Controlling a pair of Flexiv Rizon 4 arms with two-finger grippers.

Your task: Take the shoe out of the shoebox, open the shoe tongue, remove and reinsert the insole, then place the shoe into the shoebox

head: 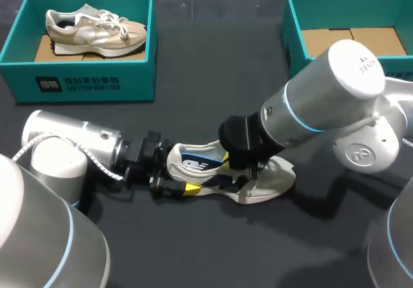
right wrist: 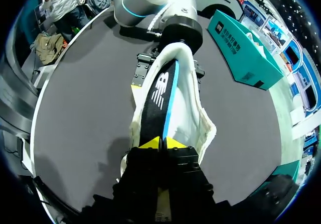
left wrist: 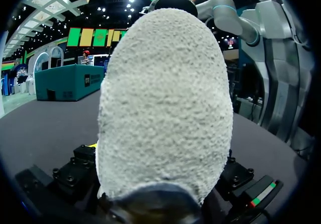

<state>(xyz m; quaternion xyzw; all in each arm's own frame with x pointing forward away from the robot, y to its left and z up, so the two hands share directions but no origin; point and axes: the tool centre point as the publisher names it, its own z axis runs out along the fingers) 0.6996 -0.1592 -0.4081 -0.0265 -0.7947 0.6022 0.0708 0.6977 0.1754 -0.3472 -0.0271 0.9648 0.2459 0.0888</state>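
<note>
A white shoe (head: 271, 178) stands upright in the middle of the black table, heel toward my left arm. My left gripper (head: 177, 168) stands wide around the heel, a finger on each side. In the left wrist view the heel (left wrist: 165, 98) fills the space between its fingers. My right gripper (head: 227, 165) reaches into the shoe's opening from the right. In the right wrist view its yellow tips (right wrist: 160, 143) are pinched together on the edge of the black and blue insole (right wrist: 160, 98), which stands partly lifted inside the shoe (right wrist: 193, 113).
A teal shoebox (head: 90, 81) at the back left holds a second, beige shoe (head: 97, 30). Another teal shoebox (head: 293, 42) at the back right shows only its cardboard bottom. Bare black table lies in front of the shoe.
</note>
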